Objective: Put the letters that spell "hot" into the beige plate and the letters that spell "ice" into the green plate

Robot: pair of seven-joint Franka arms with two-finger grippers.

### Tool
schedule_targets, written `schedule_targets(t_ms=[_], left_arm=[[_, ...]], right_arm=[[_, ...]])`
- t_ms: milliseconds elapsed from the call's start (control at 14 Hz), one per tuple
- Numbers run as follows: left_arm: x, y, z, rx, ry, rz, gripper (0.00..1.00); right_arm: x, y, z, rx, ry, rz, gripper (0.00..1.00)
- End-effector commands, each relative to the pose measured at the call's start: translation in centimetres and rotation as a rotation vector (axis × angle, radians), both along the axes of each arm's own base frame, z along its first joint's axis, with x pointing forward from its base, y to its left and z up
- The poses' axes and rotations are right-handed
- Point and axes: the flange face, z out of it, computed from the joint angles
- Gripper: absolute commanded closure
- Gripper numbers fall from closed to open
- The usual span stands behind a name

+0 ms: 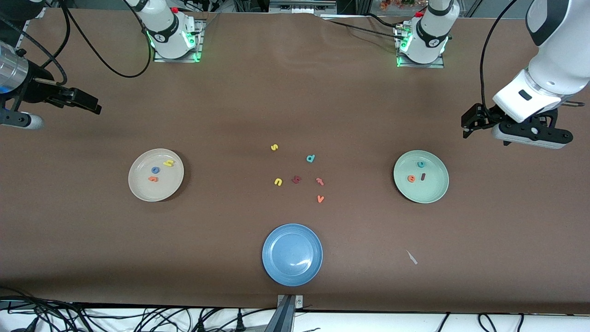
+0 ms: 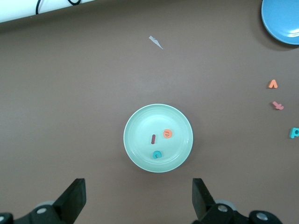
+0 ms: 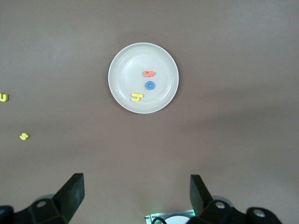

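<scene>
Both words look sorted. The beige plate (image 1: 156, 174), toward the right arm's end of the desk (image 1: 295, 92), holds the yellow h (image 1: 168, 163), the blue o (image 1: 155, 170) and the orange t (image 1: 152, 179), lying apart from one another. The green plate (image 1: 421, 176), toward the left arm's end, holds the teal c (image 1: 421, 164), the orange e (image 1: 411, 178) and the dark red i (image 1: 423, 176). The leftover letters (s, d, u, a red one, a pink t and a v) lie between the two plates, and the blue plate (image 1: 292, 254) nearer the camera has nothing in it. The left gripper (image 2: 139, 198) hangs with its fingers spread and empty above the desk beside the green plate; the right gripper (image 3: 136, 196) hangs likewise, spread and empty, beside the beige plate. Judged from this, the placing step is finished, and the next move calls only for both arms to pull clear.
</scene>
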Motion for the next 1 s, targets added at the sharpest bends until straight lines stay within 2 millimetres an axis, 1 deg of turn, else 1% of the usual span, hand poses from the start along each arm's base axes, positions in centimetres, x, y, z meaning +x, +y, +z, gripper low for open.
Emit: schedule_targets(t_ms=[0, 71, 143, 214, 286, 357, 429, 500, 643, 786, 929], left_arm=[[-0.6, -0.1, 1.4, -0.037, 0.011, -0.010, 0.00], [-0.5, -0.1, 2.1, -0.044, 0.005, -0.006, 0.00], [-0.8, 0.0, 2.1, -0.037, 0.038, -0.008, 0.00], [-1.1, 0.0, 2.6, -0.037, 0.058, -0.008, 0.00], [-1.2, 0.1, 3.5, -0.037, 0.057, -0.007, 0.00], [-1.3, 0.7, 4.0, -0.038, 0.068, 0.001, 0.00], [-1.5, 2.1, 5.1, -0.045, 0.085, 0.025, 0.00], [-1.7, 2.9, 6.1, -0.052, 0.097, 0.039, 0.00], [-1.8, 3.1, 6.3, -0.054, 0.099, 0.042, 0.00], [-1.5, 3.5, 6.0, -0.052, 0.094, 0.048, 0.00], [-0.9, 4.0, 6.3, -0.050, 0.043, 0.055, 0.00]], right_arm=[[0.2, 0.2, 0.5, 0.004, 0.001, -0.002, 0.00], [0.2, 0.2, 0.5, 0.005, 0.001, -0.002, 0.00], [0.2, 0.2, 0.5, 0.004, 0.001, -0.003, 0.00], [0.2, 0.2, 0.4, 0.004, 0.003, -0.004, 0.00], [0.2, 0.3, 0.6, 0.004, 0.000, 0.000, 0.00], [0.2, 0.3, 0.5, 0.004, 0.001, -0.002, 0.00], [0.2, 0.2, 0.6, 0.005, 0.000, -0.004, 0.00], [0.2, 0.3, 0.6, 0.006, 0.000, -0.001, 0.00], [0.2, 0.3, 0.6, 0.004, 0.000, -0.002, 0.00], [0.2, 0.3, 0.5, 0.004, 0.001, -0.002, 0.00], [0.2, 0.3, 0.5, 0.004, 0.001, -0.002, 0.00]])
